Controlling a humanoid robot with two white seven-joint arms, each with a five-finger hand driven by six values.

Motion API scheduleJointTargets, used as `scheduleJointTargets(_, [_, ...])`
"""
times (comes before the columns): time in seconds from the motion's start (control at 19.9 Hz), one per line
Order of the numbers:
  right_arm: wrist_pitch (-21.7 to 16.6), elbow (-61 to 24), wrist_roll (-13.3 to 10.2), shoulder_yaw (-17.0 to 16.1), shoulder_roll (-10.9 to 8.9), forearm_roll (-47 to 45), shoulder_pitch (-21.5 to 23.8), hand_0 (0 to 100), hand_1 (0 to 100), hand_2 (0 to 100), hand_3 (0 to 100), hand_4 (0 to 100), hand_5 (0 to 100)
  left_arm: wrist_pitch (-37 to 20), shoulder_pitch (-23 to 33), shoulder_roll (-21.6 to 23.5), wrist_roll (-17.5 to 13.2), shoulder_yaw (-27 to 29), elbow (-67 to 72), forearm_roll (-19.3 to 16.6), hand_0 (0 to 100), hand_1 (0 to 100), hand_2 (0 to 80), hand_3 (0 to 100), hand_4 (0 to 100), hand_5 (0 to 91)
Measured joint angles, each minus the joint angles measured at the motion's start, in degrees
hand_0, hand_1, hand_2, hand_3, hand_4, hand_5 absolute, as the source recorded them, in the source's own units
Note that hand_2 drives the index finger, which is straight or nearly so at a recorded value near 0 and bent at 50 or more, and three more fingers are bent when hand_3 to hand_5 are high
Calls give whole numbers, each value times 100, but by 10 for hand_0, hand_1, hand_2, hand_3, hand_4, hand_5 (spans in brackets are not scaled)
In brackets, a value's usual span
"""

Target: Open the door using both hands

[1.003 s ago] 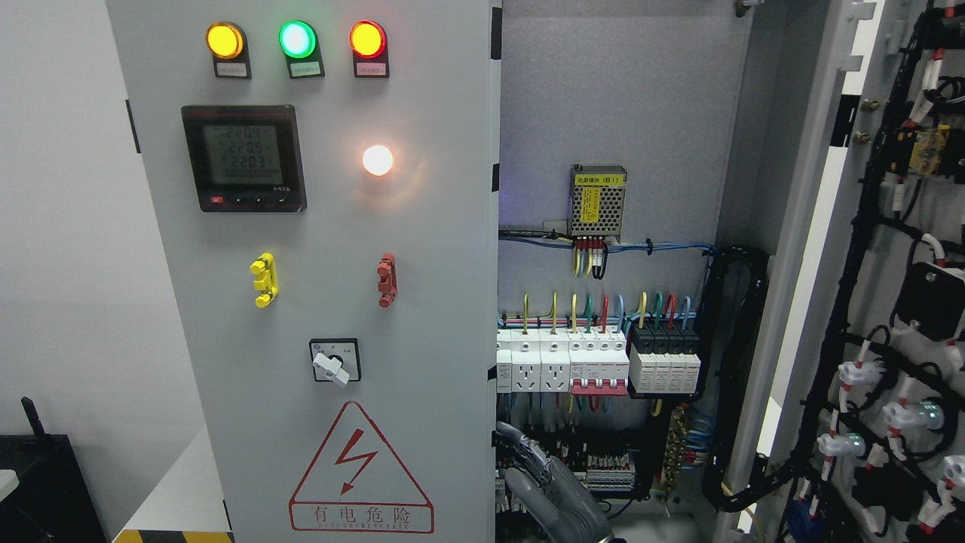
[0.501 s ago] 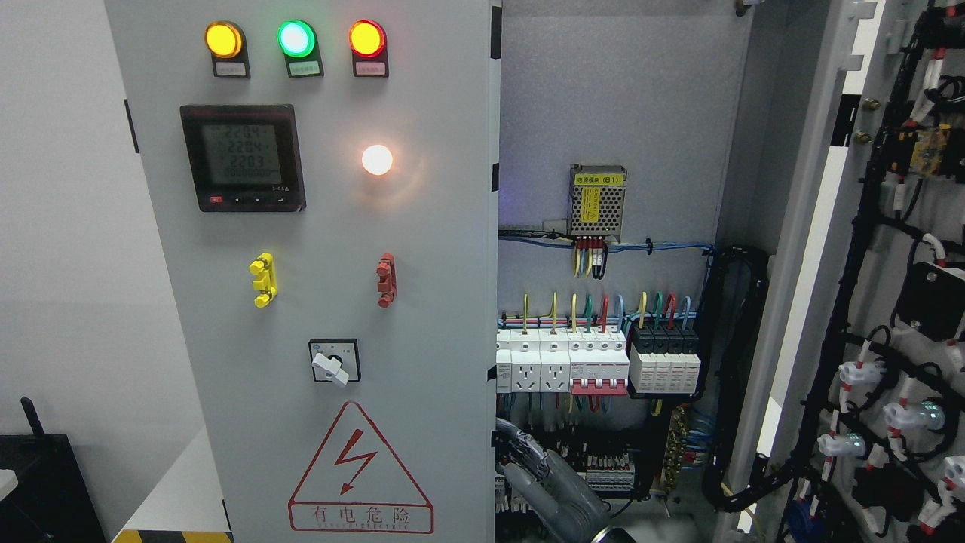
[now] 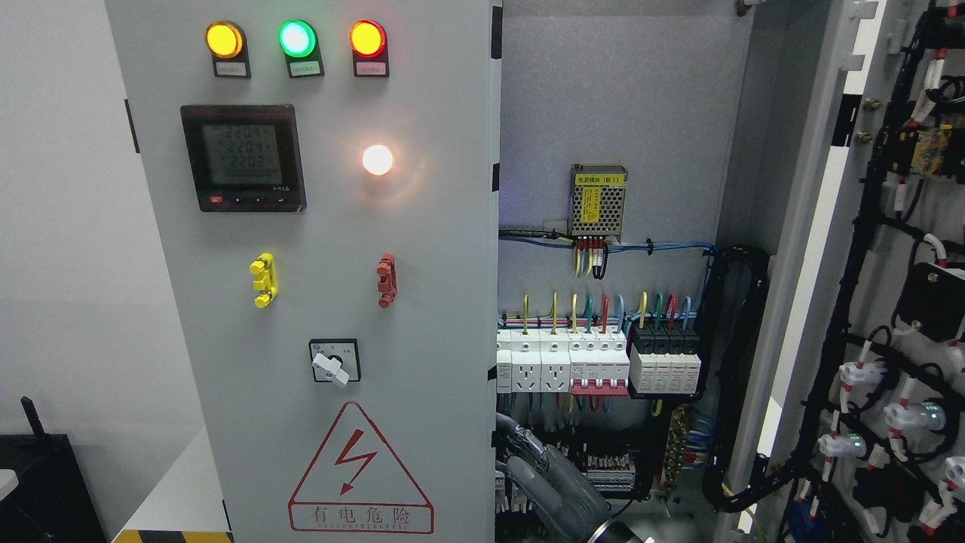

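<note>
You see the right door (image 3: 822, 249) already swung wide, while the left door (image 3: 324, 302) is closed. The right hand (image 3: 546, 483) reaches behind its free edge, probably to pull; whether its fingers grip, I cannot tell

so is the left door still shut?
Yes, the left door sits flat and closed with its indicator lamps facing the camera, while the right door is swung open, exposing the breakers.
</note>
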Motion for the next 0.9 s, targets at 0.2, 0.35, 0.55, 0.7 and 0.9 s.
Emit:
scheduleJointTargets(0.2, [-1,27,146,5,-2,-21,-11,120,389,0,0,0,0,0,1,0,0,0,0,0,120,389,0,0,0,0])
scheduleJointTargets(0.35, [-4,40,148,2,-3,-28,-16,120,389,0,0,0,0,0,0,0,0,0,0,0,120,389,0,0,0,0])
scheduleJointTargets(0.55, [-28,26,215,3,-4,-43,0,120,389,0,0,0,0,0,0,0,0,0,0,0,120,389,0,0,0,0])
scheduleJointTargets(0.7, [-36,-50,263,15,-6,-90,65,120,389,0,0,0,0,0,0,0,0,0,0,0,120,389,0,0,0,0])
scheduleJointTargets(0.9, [-28,-213,288,43,-8,-198,177,120,389,0,0,0,0,0,0,0,0,0,0,0,120,389,0,0,0,0])
